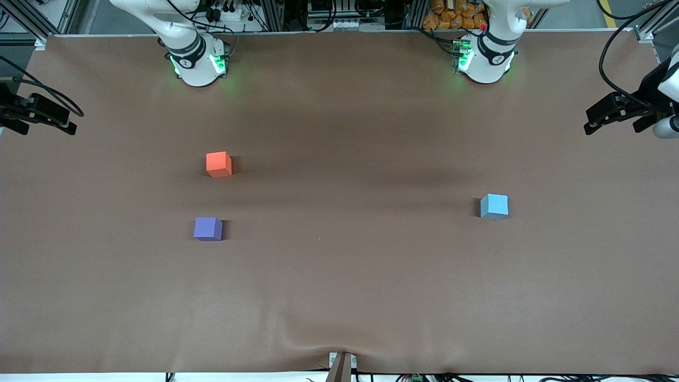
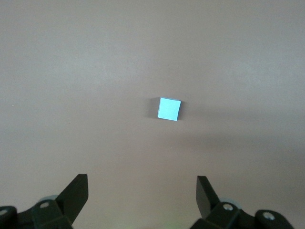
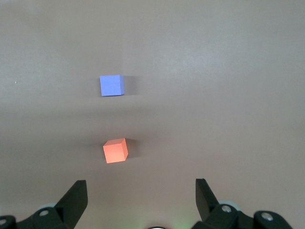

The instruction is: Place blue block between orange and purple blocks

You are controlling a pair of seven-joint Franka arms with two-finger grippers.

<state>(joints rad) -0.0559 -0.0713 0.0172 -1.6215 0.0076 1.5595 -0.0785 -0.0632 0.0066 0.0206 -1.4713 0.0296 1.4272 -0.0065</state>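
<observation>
Purple block (image 1: 207, 228) lies nearest the camera on a brown-covered desk (image 1: 339, 276), with both arms held back at the edges.

Orange block (image 1: 218, 164) sits just farther from the camera than the purple one, a bare gap between them, both toward the right arm's end. Blue block (image 1: 494, 206) rests alone, well apart, toward the left arm's end. Nothing stands between the blocks. Left tool (image 1: 610, 114) hangs over the desk's edge at its own end, fingers spread wide and holding nothing; its wrist view shows the blue block ahead of it. Right tool (image 1: 45, 114), likewise wide open and empty, waits at its end, partly cut off by the frame. Cloth wrinkles near the front edge; cables and racks crowd the space above the arm bases.
</observation>
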